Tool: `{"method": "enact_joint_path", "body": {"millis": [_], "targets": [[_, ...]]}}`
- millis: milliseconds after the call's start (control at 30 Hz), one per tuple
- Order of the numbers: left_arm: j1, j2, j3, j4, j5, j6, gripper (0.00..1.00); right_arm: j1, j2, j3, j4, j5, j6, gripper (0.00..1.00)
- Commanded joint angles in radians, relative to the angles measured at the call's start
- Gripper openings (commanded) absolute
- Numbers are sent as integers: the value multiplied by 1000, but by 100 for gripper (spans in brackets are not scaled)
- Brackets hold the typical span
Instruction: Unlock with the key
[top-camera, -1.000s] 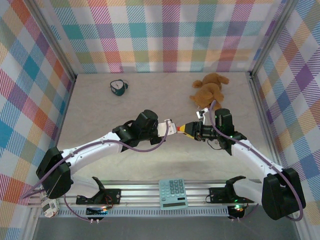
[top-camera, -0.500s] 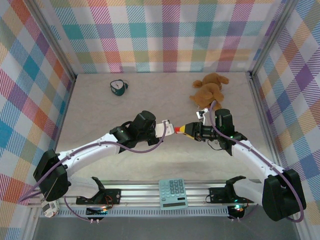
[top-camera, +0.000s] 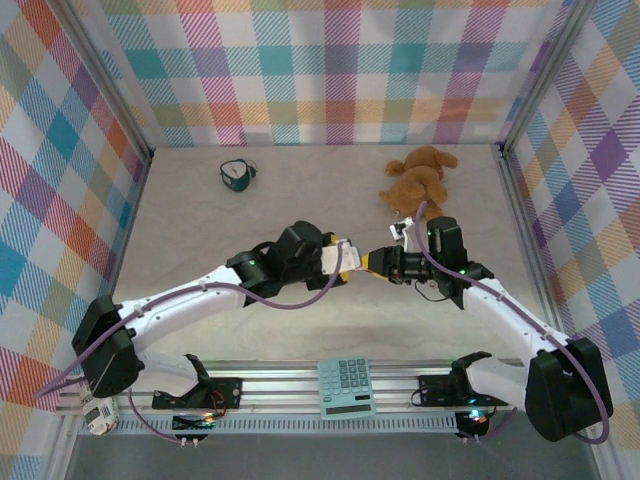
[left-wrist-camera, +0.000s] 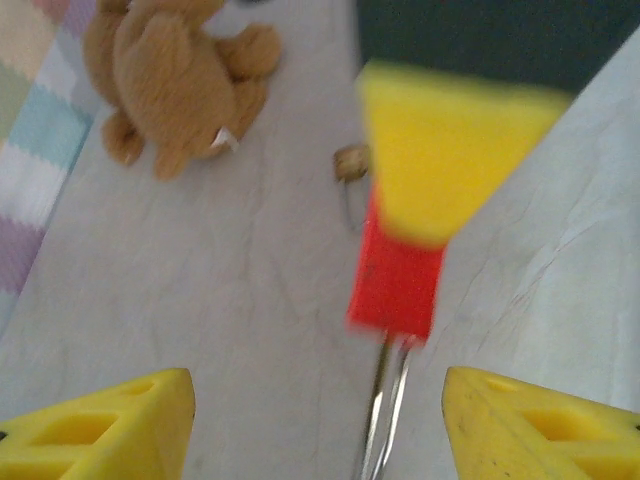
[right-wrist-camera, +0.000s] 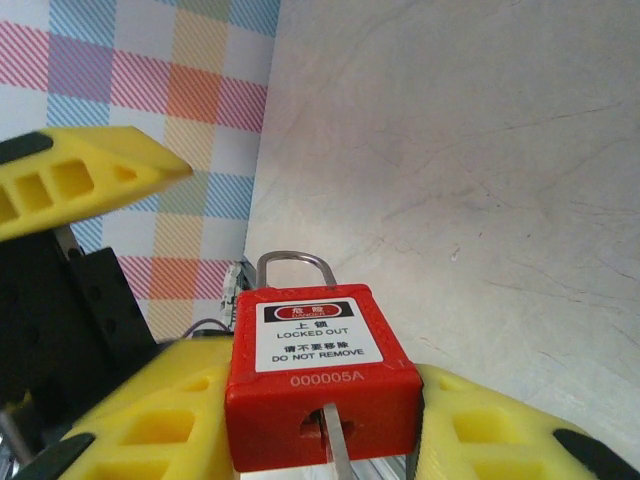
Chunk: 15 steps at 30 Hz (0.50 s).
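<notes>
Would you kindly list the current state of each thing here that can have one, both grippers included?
red padlock: held in the right gripper, shackle seated in its body.
key: inserted in the red padlock's keyhole.
right gripper: shut on the red padlock.
left gripper: open, holding nothing.
brass padlock: lying on the table, too blurred to tell if locked.
teddy bear: lying on the table.

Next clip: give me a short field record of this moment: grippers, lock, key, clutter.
left gripper: open, fingers spread either side of the shackle
right gripper: shut on the red padlock
red padlock: shackle looks seated, pointing at the left gripper
key: thin metal sliver in the keyhole, opposite the shackle
table: teddy bear, small brass padlock
near rail: calculator
</notes>
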<state>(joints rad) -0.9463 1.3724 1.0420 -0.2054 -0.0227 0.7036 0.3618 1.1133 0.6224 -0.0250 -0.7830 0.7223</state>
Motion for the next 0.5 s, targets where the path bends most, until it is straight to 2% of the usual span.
{"method": "enact_joint_path", "body": {"millis": [0,167,467], "targets": [[-36,45,34,40,48,4,63,11,-10,31,-8,-18,-34,31],[-43,66,18,96,35,4,58,13,-25,31,-20,-34,-35,31],[-43,72,-13,129,6,4,30,17,-43,27,-10,-37,-23,31]]}}
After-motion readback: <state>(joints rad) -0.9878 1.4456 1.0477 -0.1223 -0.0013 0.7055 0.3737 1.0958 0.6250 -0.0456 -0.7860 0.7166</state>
